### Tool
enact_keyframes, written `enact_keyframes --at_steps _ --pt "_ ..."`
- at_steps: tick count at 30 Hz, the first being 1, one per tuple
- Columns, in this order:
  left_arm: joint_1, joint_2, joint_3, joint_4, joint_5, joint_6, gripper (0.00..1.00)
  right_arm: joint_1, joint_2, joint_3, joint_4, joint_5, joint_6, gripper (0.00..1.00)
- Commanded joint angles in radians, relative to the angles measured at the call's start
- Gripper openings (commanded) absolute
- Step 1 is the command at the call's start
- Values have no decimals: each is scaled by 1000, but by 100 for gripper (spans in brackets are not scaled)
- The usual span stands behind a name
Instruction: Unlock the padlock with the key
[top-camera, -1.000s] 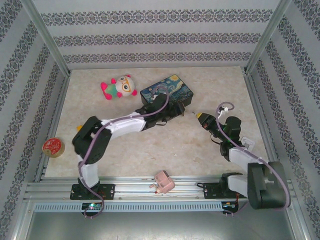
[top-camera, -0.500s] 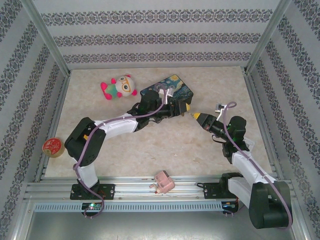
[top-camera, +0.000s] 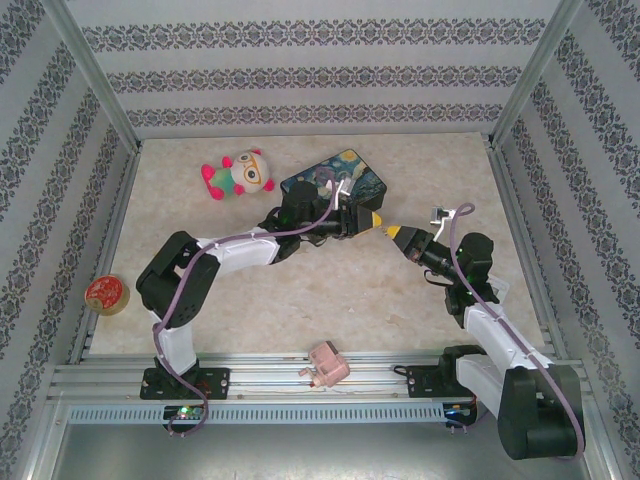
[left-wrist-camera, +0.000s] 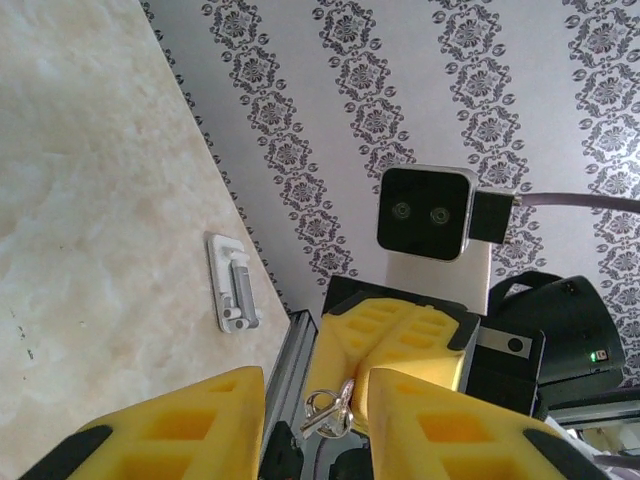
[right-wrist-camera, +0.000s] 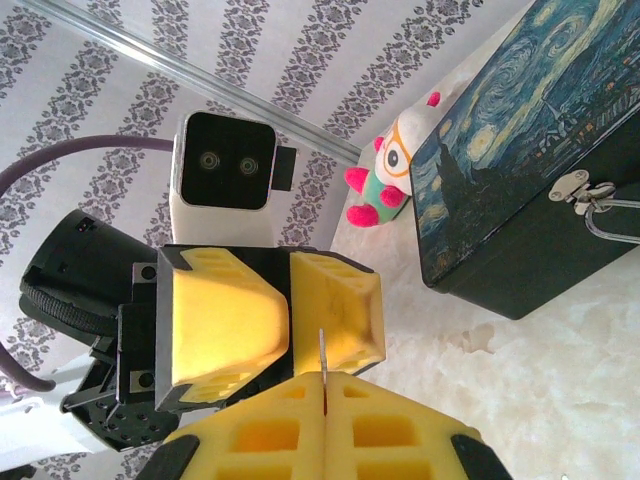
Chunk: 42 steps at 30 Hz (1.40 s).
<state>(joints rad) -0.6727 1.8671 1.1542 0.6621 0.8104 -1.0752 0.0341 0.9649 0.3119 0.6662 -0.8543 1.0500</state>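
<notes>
1. A pink blocky object (top-camera: 326, 363) lies at the desk's (top-camera: 300, 290) near edge, around the middle.
2. Right of centre, the right gripper (top-camera: 399, 234) has its jaws pinched shut on the key (left-wrist-camera: 328, 410).
3. The left gripper (top-camera: 371, 218) meets it tip to tip, jaws narrowly parted on either side of the key (contact unclear).
4. Just beyond is the painted tin box (top-camera: 335, 178). The padlock (right-wrist-camera: 592, 216) shows only its thin silver shackle, at the box's latch (right-wrist-camera: 572, 186).
5. A plush toy (top-camera: 238, 173) lies far left.
</notes>
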Motion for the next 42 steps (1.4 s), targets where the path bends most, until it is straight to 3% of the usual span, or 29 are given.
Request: enact_keyframes --at_steps 1,3,11,18,26,33,36,39,42 --pt "2 26 19 106 28 -41 32 -11 1 26 56 -7 20 0" --pt "2 30 19 111 28 -47 31 -11 1 26 66 -7 28 0" --pt "2 56 38 167 32 -92 0 -8 -3 10 75 -2 48 0" --pt "2 79 47 208 39 -130 0 6 8 6 92 8 73 0" --pt "2 98 58 236 42 -161 0 37 22 17 117 30 83 19" --pt "2 104 61 255 46 -180 0 52 34 18 136 48 87 21" --pt "2 101 58 257 44 -182 0 52 29 19 134 66 87 20" --pt "2 99 57 257 43 -184 0 53 31 18 142 87 88 1" --pt "2 100 55 258 38 -187 0 54 29 17 142 95 87 0"
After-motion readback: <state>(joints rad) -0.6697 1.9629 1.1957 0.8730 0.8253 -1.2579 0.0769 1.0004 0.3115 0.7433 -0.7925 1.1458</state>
